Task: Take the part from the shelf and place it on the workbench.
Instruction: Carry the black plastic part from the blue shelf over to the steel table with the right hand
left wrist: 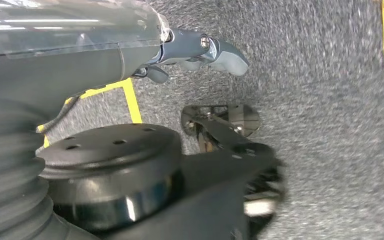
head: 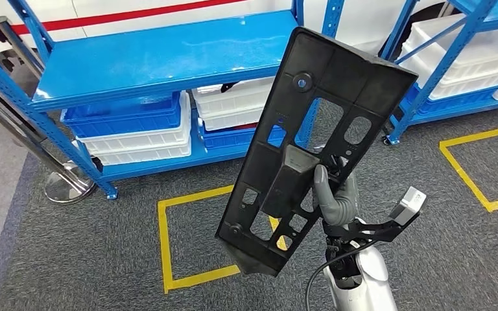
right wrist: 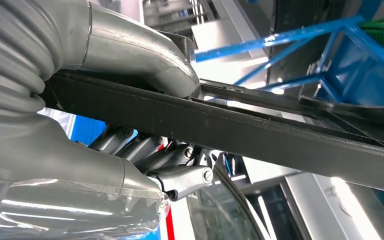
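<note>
The long black plastic part point(head: 311, 136), a flat panel with many cut-out windows and a raised block in its middle, is held up in the air in front of the blue metal shelf point(head: 168, 58), tilted, with its upper end toward the shelf and its lower end toward the robot. The right hand point(head: 336, 197) grips it near the middle of its right edge; in the head view the grey thumb lies on the front face and the other fingers are hidden behind the panel. In the right wrist view the thumb point(right wrist: 145, 60) presses on one side of the dark edge of the part point(right wrist: 260, 132) and the darker fingers point(right wrist: 145, 152) hold the other side.

The left hand point(left wrist: 200, 52) hangs low over the grey carpet floor point(left wrist: 320, 100). A few of its fingers are visible and they are stretched out, with nothing seen between them; the hand is open and empty.

Under the shelf board stand blue and white plastic crates point(head: 136, 126). Yellow tape squares point(head: 168, 246) mark the floor, partly covered by the part.
</note>
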`<state>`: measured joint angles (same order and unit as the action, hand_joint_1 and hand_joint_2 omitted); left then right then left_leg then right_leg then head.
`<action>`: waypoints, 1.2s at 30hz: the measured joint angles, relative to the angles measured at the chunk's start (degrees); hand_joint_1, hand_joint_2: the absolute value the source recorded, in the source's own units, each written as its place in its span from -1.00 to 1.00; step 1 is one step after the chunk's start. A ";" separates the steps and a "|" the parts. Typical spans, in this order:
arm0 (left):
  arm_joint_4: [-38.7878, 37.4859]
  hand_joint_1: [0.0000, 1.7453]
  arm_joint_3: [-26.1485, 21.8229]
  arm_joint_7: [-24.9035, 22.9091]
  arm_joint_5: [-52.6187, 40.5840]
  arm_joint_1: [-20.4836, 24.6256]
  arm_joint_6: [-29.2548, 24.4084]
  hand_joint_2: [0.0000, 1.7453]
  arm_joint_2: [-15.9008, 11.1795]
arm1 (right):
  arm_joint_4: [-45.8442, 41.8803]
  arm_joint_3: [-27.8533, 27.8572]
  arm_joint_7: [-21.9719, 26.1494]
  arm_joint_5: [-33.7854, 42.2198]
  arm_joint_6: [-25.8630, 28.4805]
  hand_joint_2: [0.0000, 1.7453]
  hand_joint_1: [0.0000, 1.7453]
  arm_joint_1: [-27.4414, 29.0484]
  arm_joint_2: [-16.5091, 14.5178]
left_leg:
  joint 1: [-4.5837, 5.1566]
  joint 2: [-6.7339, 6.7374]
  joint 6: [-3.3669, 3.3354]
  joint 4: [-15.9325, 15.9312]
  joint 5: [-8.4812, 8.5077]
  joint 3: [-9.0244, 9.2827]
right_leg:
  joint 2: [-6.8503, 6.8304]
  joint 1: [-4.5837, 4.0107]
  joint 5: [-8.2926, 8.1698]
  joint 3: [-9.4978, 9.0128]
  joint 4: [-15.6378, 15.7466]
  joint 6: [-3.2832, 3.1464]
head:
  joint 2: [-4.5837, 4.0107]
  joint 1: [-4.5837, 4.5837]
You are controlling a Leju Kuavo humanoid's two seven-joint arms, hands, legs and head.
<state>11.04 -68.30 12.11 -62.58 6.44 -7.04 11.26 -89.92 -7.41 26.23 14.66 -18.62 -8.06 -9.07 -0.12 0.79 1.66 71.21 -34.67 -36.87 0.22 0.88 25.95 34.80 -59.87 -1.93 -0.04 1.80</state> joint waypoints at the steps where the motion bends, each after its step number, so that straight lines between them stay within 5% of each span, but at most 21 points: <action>1: 0.00 -1.00 0.00 0.02 0.00 -0.10 0.00 1.00 0.00 | 0.11 0.00 0.01 -0.02 0.00 1.00 1.00 0.02 0.00 | -0.02 -0.18 0.01 2.73 -0.78 -1.16 | 0.65 -0.08 -0.13 0.17 -0.04 -0.04 | 0.00 -0.01; 2: 0.00 -1.00 0.00 0.05 0.00 -0.16 0.00 1.00 0.00 | 0.21 0.00 0.01 -0.04 0.02 1.00 1.00 0.05 0.00 | -0.03 -0.26 -0.07 3.49 -0.43 -1.43 | 1.37 -0.13 -0.25 0.30 -0.10 -0.02 | 0.00 -0.01; 4: 0.00 -1.00 0.00 0.16 -0.01 -0.15 0.00 1.00 0.00 | 0.28 0.01 0.02 -0.09 0.05 1.00 1.00 0.04 0.00 | -0.04 -0.98 -0.47 -1.58 3.17 1.06 | 2.79 -0.17 -0.40 0.38 -0.24 0.13 | -0.01 -0.01; 6: 0.00 -1.00 0.00 0.31 -0.01 -0.11 0.00 1.00 -0.02 | 0.22 0.01 0.08 -0.26 0.11 1.00 1.00 -0.04 -0.01 | -0.12 -3.82 -1.08 -9.13 6.28 4.54 | 4.07 -0.11 -0.63 0.55 -0.36 0.52 | -0.01 -0.04; 8: 0.00 -1.00 0.00 0.38 0.00 -0.06 -0.01 1.00 -0.03 | 0.10 -0.01 0.17 -0.50 0.16 1.00 1.00 -0.09 -0.09 | -0.05 -5.57 -1.46 -12.35 6.76 5.87 | 5.18 0.14 -1.10 1.11 -0.32 1.28 | 0.00 -0.02; 11: 0.00 -1.00 0.00 0.47 -0.02 -0.02 -0.02 1.00 0.02 | -0.31 0.00 0.24 -0.64 0.19 1.00 1.00 -0.03 -0.15 | -0.15 -3.90 -2.18 -13.59 7.45 6.11 | 5.95 0.20 -1.51 1.78 -0.16 2.54 | 0.00 -0.05; 13: 0.00 -1.00 0.00 0.59 -0.01 0.02 -0.02 1.00 0.08 | -0.54 -0.01 0.31 -0.64 0.19 1.00 1.00 -0.13 -0.15 | -0.33 -2.34 -2.80 -14.52 8.15 6.28 | 3.45 -0.10 0.79 3.40 -3.46 2.85 | 0.00 -0.30; 16: 0.00 -1.00 0.00 0.66 -0.02 -0.12 -0.02 1.00 0.10 | -0.56 -0.02 0.35 -0.67 0.25 1.00 1.00 -0.11 -0.15 | 0.05 0.08 -3.14 -14.61 8.35 6.03 | 0.44 -0.01 5.52 7.74 -13.27 3.18 | 0.00 -0.50; 18: 0.00 -1.00 0.00 0.66 -0.04 -0.15 0.00 1.00 0.10 | -0.56 -0.01 0.40 -0.74 0.37 1.00 1.00 -0.02 -0.15 | 0.14 1.63 -3.12 -14.51 8.31 5.90 | -0.01 0.04 4.62 7.31 -13.43 3.33 | 0.00 -0.51; 22: 0.00 -1.00 0.01 0.44 -0.26 0.10 -0.02 1.00 0.09 | -0.98 -0.01 0.74 -0.83 0.51 1.00 1.00 -0.16 -0.15 | 0.45 3.78 -2.49 -14.05 7.90 5.83 | -3.07 -0.58 -0.05 0.05 -0.52 2.40 | 0.00 -0.48; 25: 0.00 -1.00 0.04 -0.17 -0.48 0.10 -0.50 1.00 0.09 | -1.24 0.01 0.87 -0.84 0.46 1.00 1.00 -0.23 -0.15 | 0.66 5.09 -1.73 -13.82 7.66 5.84 | -2.53 -1.00 -0.27 -0.26 0.92 1.24 | 0.00 -0.43; 28: 0.00 -1.00 0.09 -1.19 -0.45 0.26 -0.84 1.00 0.07 | -1.32 0.03 0.98 -0.91 0.48 1.00 1.00 -0.27 -0.19 | 0.24 2.68 -0.80 -10.61 5.34 4.58 | -1.05 -0.63 -0.76 -0.23 1.40 0.29 | 0.00 -0.43; 30: 0.00 -1.00 0.09 -1.93 -0.29 0.14 -0.64 1.00 0.03 | -1.33 0.04 1.04 -1.03 0.65 1.00 1.00 -0.34 -0.28 | -0.02 0.21 -0.44 -3.98 1.61 1.70 | -0.08 -0.51 -0.94 -0.14 1.43 -0.07 | 0.00 -0.40; 32: 0.00 -1.00 0.08 -2.80 -0.10 -0.04 -0.45 1.00 -0.03 | -1.28 0.05 1.04 -1.24 0.87 1.00 1.00 -0.24 -0.35 | -0.14 -0.28 -0.22 2.30 -0.66 -1.11 | 1.22 -0.53 -1.02 0.02 1.34 -0.17 | 0.00 -0.40; 34: 0.00 -1.00 0.07 -3.72 -0.04 -0.05 -0.58 1.00 -0.11 | -1.25 0.10 1.06 -1.40 1.00 1.00 1.00 -0.11 -0.35 | -0.30 -0.42 -0.17 1.51 1.12 -0.73 | 2.69 -0.51 -1.07 0.09 1.15 -0.12 | 0.00 -0.40; 36: 0.00 -1.00 0.07 -4.75 -0.09 0.07 -1.37 1.00 -0.22 | -1.41 0.26 1.16 -1.52 1.03 1.00 1.00 -0.05 -0.40 | -0.59 -1.92 -0.33 -5.98 5.11 2.79 | 4.11 -0.50 -1.13 0.15 0.93 0.14 | 0.00 -0.40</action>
<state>11.04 -68.24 7.36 -62.67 6.51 -8.40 11.04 -91.33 -7.15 27.39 13.13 -17.58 -8.11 -9.47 -0.71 -1.13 1.33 65.24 -29.56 -34.08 4.32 0.38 24.82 34.94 -58.94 -1.78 -0.04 1.39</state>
